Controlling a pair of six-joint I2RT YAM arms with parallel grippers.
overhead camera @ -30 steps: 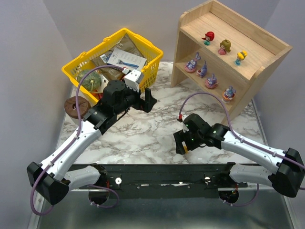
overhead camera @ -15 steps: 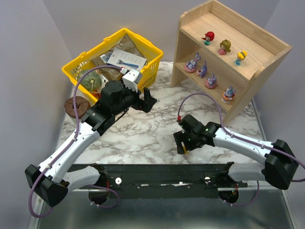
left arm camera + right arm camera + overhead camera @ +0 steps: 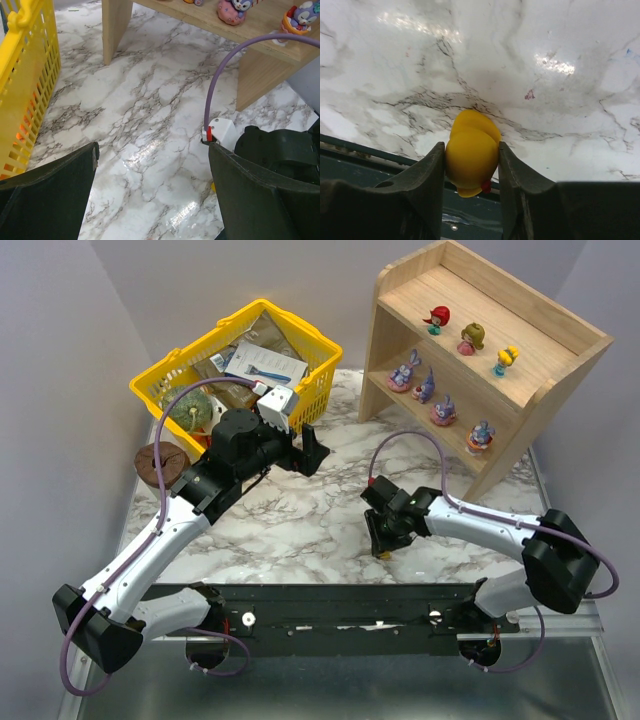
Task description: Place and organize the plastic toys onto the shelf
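Your right claw (image 3: 384,540) has drawn its jaws in since a second ago. Its arm has folded too, so the elbow sits closer in from the lower right corner of the overhead view. The left arm has barely shifted.

In the right wrist view, the dark fingers (image 3: 432,172) press against both sides of a small yellow toy (image 3: 471,160), so that claw is clamped on it. The toy is rounded, with a red spot at its lower end. It sits at the near edge of the marble table (image 3: 300,520), just beside the dark rail. You cannot tell whether it rests on the table or is lifted.

Your left claw (image 3: 312,452) hangs over the middle of the table with its jaws wide apart and nothing between them.

The shelf (image 3: 545,350) stands in the upper right of the overhead view. On its top tier you have a red figurine (image 3: 437,318), an olive-brown figurine (image 3: 471,338) and a yellow figurine (image 3: 506,360) in a row. On the lower tier, four purple-pink long-eared figurines (image 3: 443,410) stand in a line, spaced apart.

At the upper left, the yellow basket (image 3: 165,380) holds boxes and packets, with a green-grey gourd (image 3: 188,412) at its near corner. A brown round disc (image 3: 160,462) lies just beside the basket on the table.
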